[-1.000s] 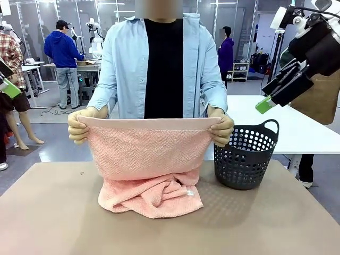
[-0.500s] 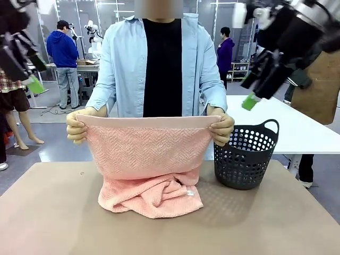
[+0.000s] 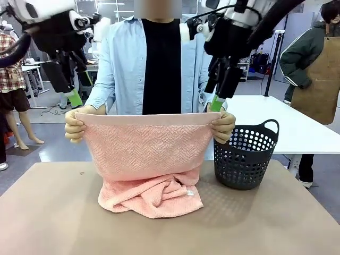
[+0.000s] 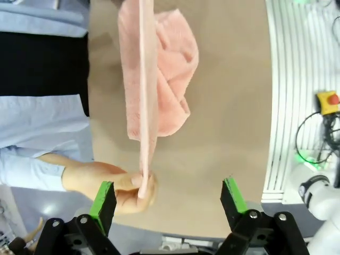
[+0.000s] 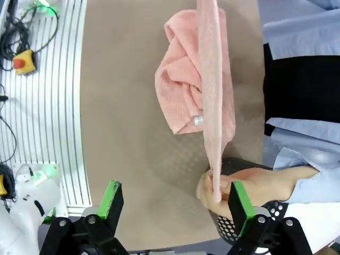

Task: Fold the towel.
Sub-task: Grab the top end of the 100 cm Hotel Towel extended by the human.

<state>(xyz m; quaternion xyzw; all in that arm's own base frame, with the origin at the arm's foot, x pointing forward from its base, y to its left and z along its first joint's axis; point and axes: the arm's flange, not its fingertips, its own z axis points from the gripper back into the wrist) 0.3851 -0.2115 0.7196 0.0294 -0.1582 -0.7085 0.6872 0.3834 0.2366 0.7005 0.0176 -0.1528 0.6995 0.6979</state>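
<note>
A person held the pale salmon-pink terry cloth towel (image 3: pixel 146 154) up by its top corners, its lower part bunched on the tan bench (image 3: pixel 53 212). The left claw (image 4: pixel 168 197) hung wide open above one held corner, and the right claw (image 5: pixel 175 199) wide open above the other. A dark perforated plastic basket (image 3: pixel 245 156) stood beside the towel.

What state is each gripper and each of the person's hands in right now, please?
Left gripper: open, empty.
Right gripper: open, empty.
Hand by basket: holds a towel corner.
Other hand: holds the other corner.
</note>
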